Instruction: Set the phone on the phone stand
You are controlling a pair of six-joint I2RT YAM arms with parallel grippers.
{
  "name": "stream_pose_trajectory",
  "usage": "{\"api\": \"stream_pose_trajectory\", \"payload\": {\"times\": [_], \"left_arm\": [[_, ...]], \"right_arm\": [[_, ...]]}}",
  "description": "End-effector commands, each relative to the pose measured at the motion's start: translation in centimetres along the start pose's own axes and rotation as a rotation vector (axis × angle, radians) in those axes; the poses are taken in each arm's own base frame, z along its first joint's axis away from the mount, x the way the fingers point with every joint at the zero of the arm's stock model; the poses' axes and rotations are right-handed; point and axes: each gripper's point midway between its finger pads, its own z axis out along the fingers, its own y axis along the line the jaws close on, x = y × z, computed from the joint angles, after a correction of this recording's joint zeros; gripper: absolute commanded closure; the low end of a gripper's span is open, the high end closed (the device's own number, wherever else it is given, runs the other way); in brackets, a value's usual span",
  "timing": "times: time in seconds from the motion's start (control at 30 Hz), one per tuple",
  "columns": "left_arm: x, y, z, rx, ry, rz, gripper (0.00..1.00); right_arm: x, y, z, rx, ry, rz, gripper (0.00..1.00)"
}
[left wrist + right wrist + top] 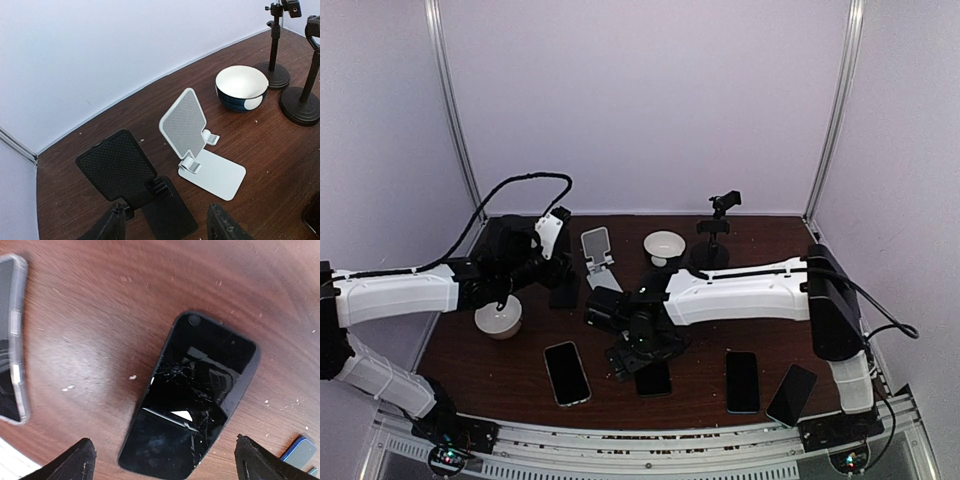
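Observation:
A black phone [197,395] with a cracked screen lies flat on the brown table, also seen in the top view [654,380]. My right gripper [170,465] hovers over its near end, open, with a finger on either side and nothing held. A black phone stand [122,172] and a white phone stand [200,145] sit side by side at the back, both bare. My left gripper [167,231] is open just above the black stand's base, gripping nothing. In the top view the white stand [598,250] sits right of my left gripper [560,268].
Other phones lie along the front: one at the left [566,372], one at the right [742,380] and a tilted one [792,393]. A clear-cased phone [10,340] lies left of the cracked one. A white bowl [500,318], a dark-sided bowl [241,87] and two black tripod stands [305,95] stand nearby.

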Motion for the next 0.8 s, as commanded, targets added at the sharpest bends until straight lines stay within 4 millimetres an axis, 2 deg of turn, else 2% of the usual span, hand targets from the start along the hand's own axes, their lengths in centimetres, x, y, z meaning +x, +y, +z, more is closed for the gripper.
{"api": "stream_pose_trajectory", "payload": {"times": [0.0, 0.13, 0.3, 0.57, 0.67, 0.77], "left_arm": [[-1.3, 0.5, -0.8, -0.008, -0.070, -0.025, 0.41], [-1.3, -0.2, -0.9, 0.031, -0.087, -0.019, 0.41], [-1.4, 0.2, -0.8, 0.004, -0.073, -0.008, 0.41], [-1.0, 0.3, -0.5, -0.012, -0.060, 0.004, 0.41], [-0.6, 0.2, -0.1, -0.011, -0.045, 0.012, 0.41], [-0.4, 0.2, 0.0, -0.013, -0.038, 0.022, 0.41]], "right_arm": [[1.2, -1.4, 0.6, 0.093, 0.074, -0.010, 0.00], [2.1, -2.2, 1.9, 0.123, 0.114, -0.020, 0.00], [2.5, -2.0, 3.9, 0.064, 0.161, 0.006, 0.00], [3.0, -2.3, 5.3, -0.030, 0.196, 0.033, 0.14], [3.5, -3.3, 5.4, -0.011, 0.216, 0.018, 0.16], [4.6, -5.6, 5.6, 0.031, 0.252, -0.008, 0.15]]}}
